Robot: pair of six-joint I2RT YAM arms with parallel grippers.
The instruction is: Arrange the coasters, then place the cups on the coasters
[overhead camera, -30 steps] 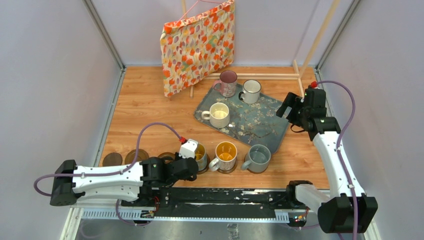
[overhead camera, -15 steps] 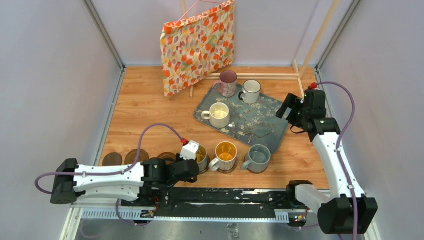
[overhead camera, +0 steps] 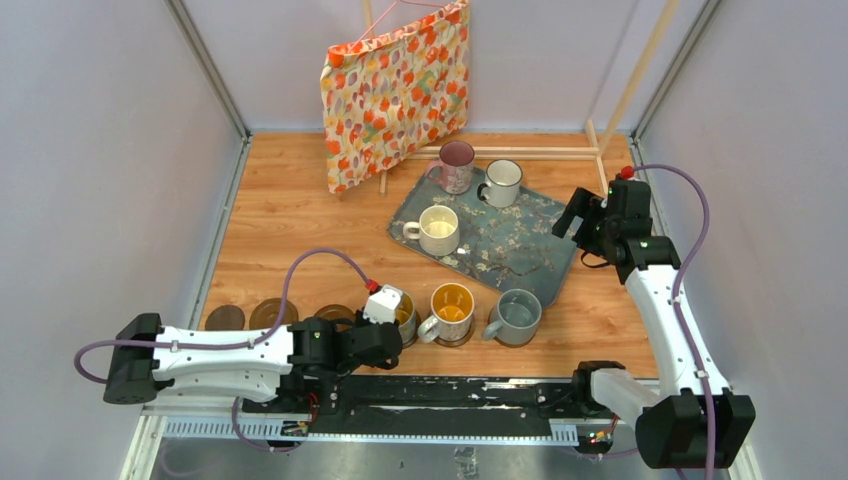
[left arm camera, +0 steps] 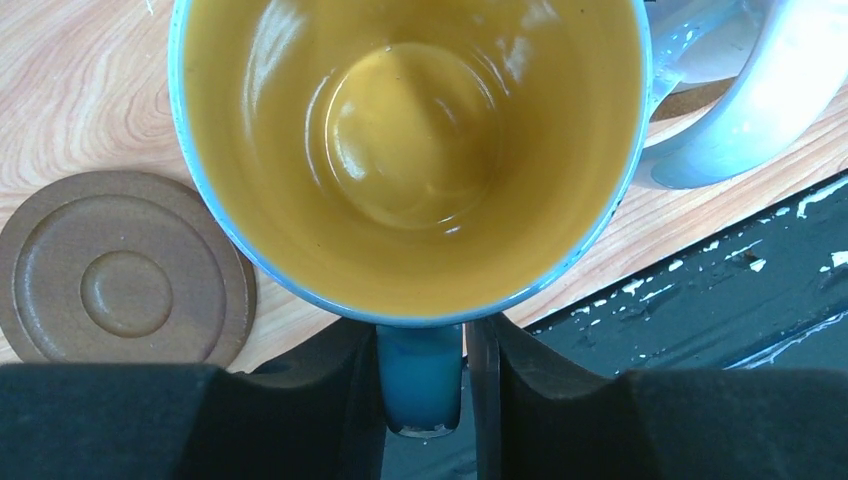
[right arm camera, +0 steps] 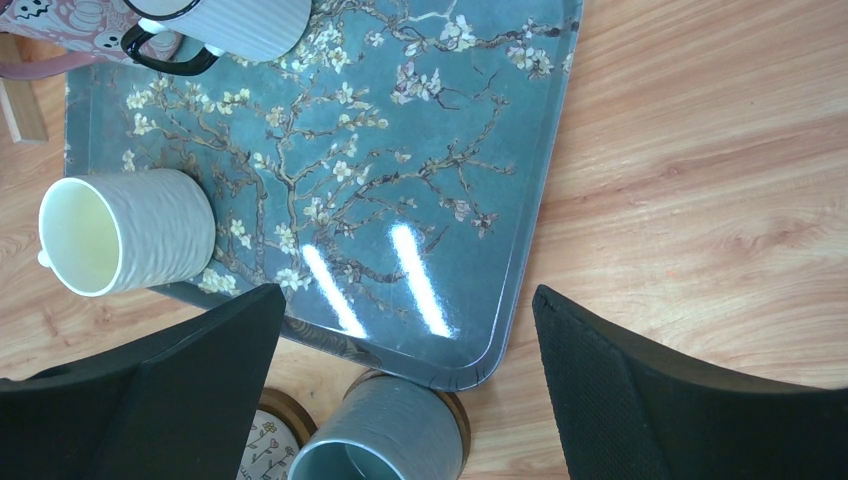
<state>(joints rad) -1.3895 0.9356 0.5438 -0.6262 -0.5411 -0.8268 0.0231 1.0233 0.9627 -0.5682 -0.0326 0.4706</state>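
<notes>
The yellow-inside cup with a blue handle point(left arm camera: 410, 150) point(overhead camera: 402, 312) stands upright at the near edge. Its handle point(left arm camera: 420, 385) lies between the fingers of my left gripper point(left arm camera: 425, 335) point(overhead camera: 388, 328). The left finger touches the handle and a thin gap shows at the right finger. One coaster point(left arm camera: 125, 268) lies bare just left of this cup. Two more bare coasters point(overhead camera: 225, 318) point(overhead camera: 273, 312) lie further left. The yellow-inside white cup point(overhead camera: 452, 305) and the grey cup point(overhead camera: 518, 315) point(right arm camera: 385, 440) each stand on a coaster. My right gripper point(right arm camera: 408, 295) point(overhead camera: 582, 220) hangs open over the tray's right edge, holding nothing.
The blue-grey floral tray point(overhead camera: 515, 245) point(right arm camera: 400, 150) carries the cream cup point(overhead camera: 438, 230) point(right arm camera: 120, 245), the pink cup point(overhead camera: 456, 166) and the dark-rimmed white cup point(overhead camera: 502, 182). A patterned cloth bag point(overhead camera: 395, 85) hangs at the back. The black base rail point(left arm camera: 700, 300) runs along the near edge.
My left gripper's jaws have eased apart around the blue handle, and the left arm has shifted slightly right and nearer. The right arm has not moved.
</notes>
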